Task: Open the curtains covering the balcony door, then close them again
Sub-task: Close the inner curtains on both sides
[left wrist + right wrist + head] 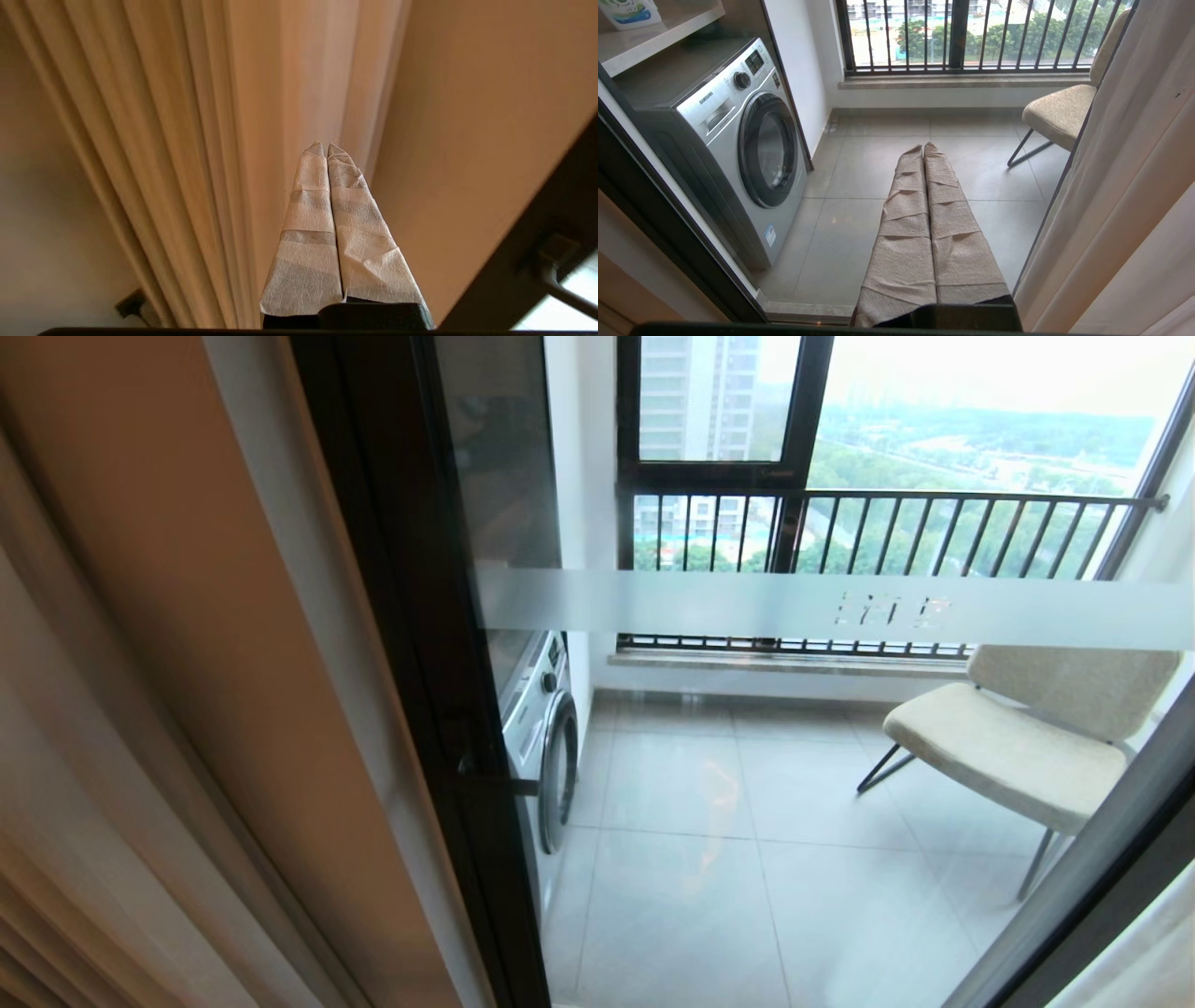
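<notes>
The balcony door (420, 616) has a dark frame, clear glass and a frosted band (747, 607); its glass stands uncovered. The curtains hang gathered at both sides: beige pleats (37, 915) at the far left, pale fabric (1139, 952) at the lower right. Neither arm shows in the head view. My left gripper (325, 145) is shut and empty, its tape-wrapped tips pointing at the left pleated curtains (163, 140), close to them but apart. My right gripper (923, 147) is shut and empty, facing the glass, with the right curtain (1125, 186) beside it.
Behind the glass a silver washing machine (546, 737) stands on the left and a cream chair (1018, 737) on the right, on grey tiles below a barred railing (887, 523). A beige wall (467, 140) lies between the left curtains and the door frame (537, 261).
</notes>
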Robot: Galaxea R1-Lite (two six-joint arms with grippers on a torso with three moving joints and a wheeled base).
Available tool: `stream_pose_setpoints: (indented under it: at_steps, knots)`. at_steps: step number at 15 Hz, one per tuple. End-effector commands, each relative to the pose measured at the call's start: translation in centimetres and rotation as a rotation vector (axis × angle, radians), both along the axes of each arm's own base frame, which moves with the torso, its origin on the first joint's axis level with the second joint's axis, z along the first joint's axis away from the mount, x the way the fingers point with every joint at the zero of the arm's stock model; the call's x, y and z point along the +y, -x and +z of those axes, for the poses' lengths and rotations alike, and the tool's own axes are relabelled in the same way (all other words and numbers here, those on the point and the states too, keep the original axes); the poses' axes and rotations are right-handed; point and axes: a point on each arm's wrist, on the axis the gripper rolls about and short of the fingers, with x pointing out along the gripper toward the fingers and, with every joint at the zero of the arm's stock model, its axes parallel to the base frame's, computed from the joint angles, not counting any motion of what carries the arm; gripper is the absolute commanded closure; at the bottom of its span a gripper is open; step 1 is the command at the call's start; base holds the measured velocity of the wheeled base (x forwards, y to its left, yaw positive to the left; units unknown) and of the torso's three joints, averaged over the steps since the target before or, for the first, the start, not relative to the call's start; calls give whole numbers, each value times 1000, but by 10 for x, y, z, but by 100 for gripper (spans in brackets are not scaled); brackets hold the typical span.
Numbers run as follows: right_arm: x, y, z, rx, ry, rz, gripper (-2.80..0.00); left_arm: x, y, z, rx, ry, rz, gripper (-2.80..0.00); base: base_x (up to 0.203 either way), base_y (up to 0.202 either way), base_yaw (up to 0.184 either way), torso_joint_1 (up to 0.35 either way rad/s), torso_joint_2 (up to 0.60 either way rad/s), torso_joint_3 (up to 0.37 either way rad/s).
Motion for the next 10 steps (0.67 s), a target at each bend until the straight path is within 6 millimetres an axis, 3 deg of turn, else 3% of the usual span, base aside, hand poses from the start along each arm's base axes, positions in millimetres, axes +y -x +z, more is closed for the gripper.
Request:
stream_pose_setpoints:
  at_steps: [1,6,10]
  knots:
    - [0,0,0,0,-1,0,0,2,-33,9,58,2,41,-280,0,0,0,0,0,0]
    - [0,0,0,1,-1,0,0,19,-76,18,20,3,180,-280,0,0,0,0,0,0]
    - [0,0,0,-1,-1,0,0,43,-107,21,2,2,241,-280,0,0,0,0,0,0]
